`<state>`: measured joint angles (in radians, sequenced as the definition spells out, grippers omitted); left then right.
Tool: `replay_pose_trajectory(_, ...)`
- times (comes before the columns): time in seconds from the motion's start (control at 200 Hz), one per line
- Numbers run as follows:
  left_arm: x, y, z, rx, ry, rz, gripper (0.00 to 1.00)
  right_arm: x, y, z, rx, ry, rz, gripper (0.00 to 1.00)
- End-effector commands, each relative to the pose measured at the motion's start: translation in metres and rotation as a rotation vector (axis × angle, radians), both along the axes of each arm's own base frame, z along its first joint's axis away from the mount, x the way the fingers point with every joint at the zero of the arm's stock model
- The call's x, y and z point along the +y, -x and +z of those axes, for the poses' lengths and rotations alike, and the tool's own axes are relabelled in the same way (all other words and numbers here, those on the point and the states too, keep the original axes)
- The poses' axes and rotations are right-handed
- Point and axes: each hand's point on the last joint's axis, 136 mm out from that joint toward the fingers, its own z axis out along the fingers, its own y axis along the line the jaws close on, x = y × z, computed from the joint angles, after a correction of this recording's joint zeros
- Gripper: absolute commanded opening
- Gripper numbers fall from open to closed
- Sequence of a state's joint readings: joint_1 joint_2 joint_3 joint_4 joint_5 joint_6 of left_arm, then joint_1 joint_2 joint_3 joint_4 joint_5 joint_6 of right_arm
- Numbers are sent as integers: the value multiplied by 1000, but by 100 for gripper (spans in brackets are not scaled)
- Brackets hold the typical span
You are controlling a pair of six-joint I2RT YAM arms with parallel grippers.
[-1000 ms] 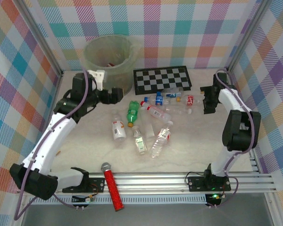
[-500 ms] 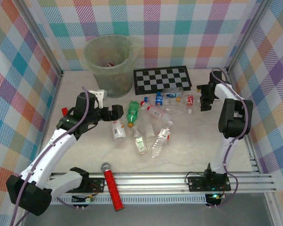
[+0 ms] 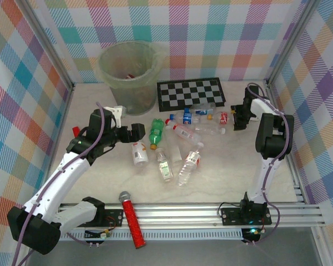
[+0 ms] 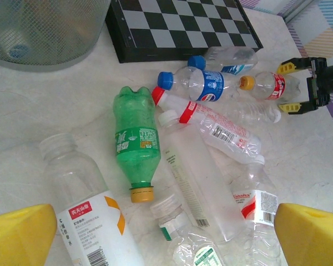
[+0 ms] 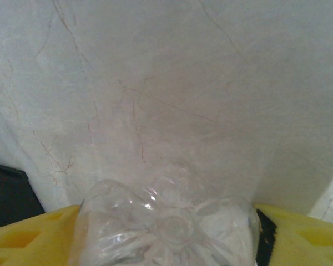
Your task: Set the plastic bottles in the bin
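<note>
**Both arms repositioned on the heap; bottles still on the table**

- **Left gripper** [image 3: 139, 132]: a second ago I held it high against the near wall of the large round pale-green translucent plastic bin [image 3: 109, 71]. I have since drawn it back and down, with little change in the last half second. It now hangs at 9 o'clock of the heap, yellow pads wide apart and nothing between them.
- **Right gripper** [image 3: 235, 118]: it has crept toward 9 o'clock onto the heap's 3 o'clock end. Its jaws are spread either side of the base of the small clear red-labelled plastic bottle [image 4: 268, 86] with the orange cap. The right wrist camera has that base between my pads; from the left wrist camera I judge that they have not yet closed on it.
- **Plastic bottles**: all lying flat mid-table, their positions unchanged over the second. The green plastic bottle [image 3: 156, 131] and the clear white-labelled bottle [image 3: 139, 153] lie nearest my left pads.
- **Bin**: upright at 11 o'clock of the table, close behind the heap, beside the flat black-and-white chequered board [image 3: 191, 92].

Assessment: the left is set for a fresh pick and the right needs only to close. Most of the task remains.
</note>
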<state>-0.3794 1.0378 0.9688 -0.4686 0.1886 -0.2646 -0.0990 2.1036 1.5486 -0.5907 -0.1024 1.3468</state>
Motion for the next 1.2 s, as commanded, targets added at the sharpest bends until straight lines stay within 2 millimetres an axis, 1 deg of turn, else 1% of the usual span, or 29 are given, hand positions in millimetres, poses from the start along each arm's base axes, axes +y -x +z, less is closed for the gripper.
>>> replay_pose_trajectory(0.0,-2,-1,5,-21,-20,-16,100,-4,-6,2,-3,-1,-16,72)
replay_pose_trajectory(0.065,-2,-2,5,-20,-29,-20,100,-5,-7,4,-5,6,-21,69)
replay_pose_trajectory(0.195,-3,-5,9,-27,-38,-26,100,-8,-9,10,-9,9,-25,67)
replay_pose_trajectory(0.325,-4,-6,12,-30,-39,-32,100,-13,-11,23,-34,11,-36,63)
replay_pose_trajectory(0.395,-4,-6,15,-34,-39,-34,100,-17,-9,35,-56,18,-39,63)
replay_pose_trajectory(0.445,-4,-5,16,-35,-39,-37,100,-20,-7,48,-83,26,-38,62)
replay_pose_trajectory(0.57,-8,-5,20,-39,-25,-50,100,-30,5,76,-137,65,-31,59)
replay_pose_trajectory(0.675,-20,-6,22,-27,15,-99,100,-30,20,97,-175,107,34,58)
replay_pose_trajectory(0.735,-29,-7,23,-18,29,-138,100,-25,28,107,-200,126,98,56)
replay_pose_trajectory(0.855,-53,-3,25,-11,32,-241,100,-10,46,129,-253,207,283,54)
replay_pose_trajectory(0.935,-74,1,30,-7,71,-323,100,9,55,145,-305,243,405,55)
replay_pose_trajectory(1.04,-99,8,36,-8,130,-410,100,48,68,166,-375,305,634,55)
replay_pose_trajectory(1.115,-114,12,38,-8,153,-457,100,83,80,177,-408,346,813,53)
replay_pose_trajectory(1.195,-128,15,36,-8,162,-493,100,121,91,186,-456,348,959,51)
